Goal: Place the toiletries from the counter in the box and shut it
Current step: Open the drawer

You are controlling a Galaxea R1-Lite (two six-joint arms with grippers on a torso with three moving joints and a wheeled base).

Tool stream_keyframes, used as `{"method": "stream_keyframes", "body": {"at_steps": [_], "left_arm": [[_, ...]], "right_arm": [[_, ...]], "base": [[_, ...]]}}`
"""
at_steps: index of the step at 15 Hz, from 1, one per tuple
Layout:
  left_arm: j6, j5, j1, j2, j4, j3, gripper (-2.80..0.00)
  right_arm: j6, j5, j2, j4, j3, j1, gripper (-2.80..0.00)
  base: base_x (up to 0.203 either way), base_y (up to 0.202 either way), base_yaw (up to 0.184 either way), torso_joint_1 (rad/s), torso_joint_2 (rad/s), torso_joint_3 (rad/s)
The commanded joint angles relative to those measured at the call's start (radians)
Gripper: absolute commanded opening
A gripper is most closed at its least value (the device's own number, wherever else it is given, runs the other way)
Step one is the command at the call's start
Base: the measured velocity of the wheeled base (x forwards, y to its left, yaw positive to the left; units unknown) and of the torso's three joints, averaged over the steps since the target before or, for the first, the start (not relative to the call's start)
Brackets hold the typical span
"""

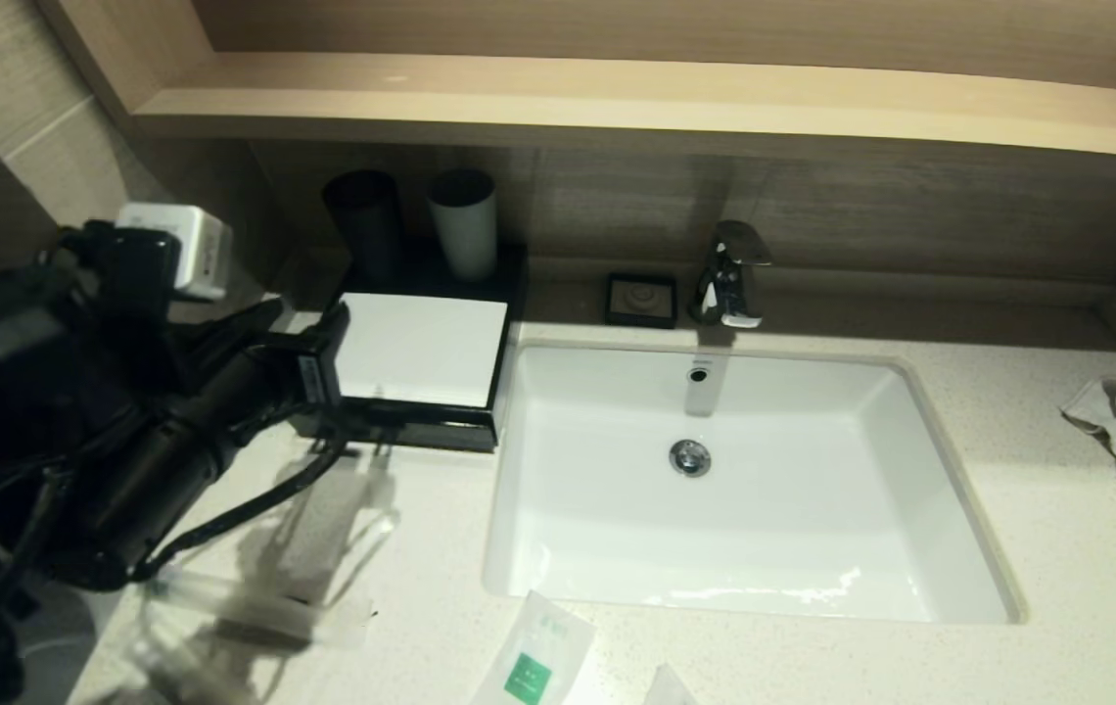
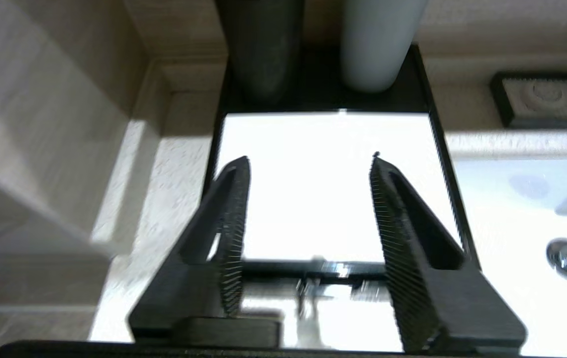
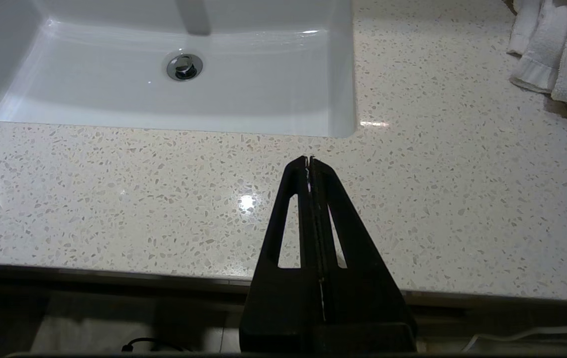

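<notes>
- Black box with white top panel: on the desk at 9 o'clock of the basin, drawer front facing the robot.
- Left gripper: at the box's front edge, fingers partly apart, holding nothing.
- Right gripper: parked over the desk edge, fingers pressed together, empty.
- Packets: on the desk at 6 o'clock of the box, outside it.
- Handling, judged: catch the drawer front squarely and pull straight, keeping the box from sliding.
</notes>
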Motion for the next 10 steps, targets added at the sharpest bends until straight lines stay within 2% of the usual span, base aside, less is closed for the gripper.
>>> {"method": "stream_keyframes", "body": {"at_steps": [1,2,4,7,10], "left_arm": [[-0.001,0.001,0.0,-0.18,0.138,0.058,-2.8],[-0.004,0.001,0.0,-0.214,0.199,0.088,-2.8],[-0.006,0.002,0.0,-0.243,0.246,0.159,-2.8],[-0.015,0.001,0.002,-0.246,0.249,0.248,-2.8],[-0.078,0.001,0.002,-0.224,0.25,0.289,-2.8]], "right_arm": [[-0.001,0.0,0.0,0.0,0.0,0.0,-2.8],[-0.001,0.0,0.0,0.0,0.0,0.0,-2.8],[-0.001,0.0,0.0,0.0,0.0,0.0,-2.8],[-0.001,0.0,0.0,0.0,0.0,0.0,-2.8],[-0.001,0.0,0.0,0.0,0.0,0.0,-2.8]], "base": [[0.0,0.0,0.0,0.0,0.0,0.0],[0.0,0.0,0.0,0.0,0.0,0.0],[0.0,0.0,0.0,0.0,0.0,0.0],[0.0,0.0,0.0,0.0,0.0,0.0],[0.0,0.0,0.0,0.0,0.0,0.0]]}}
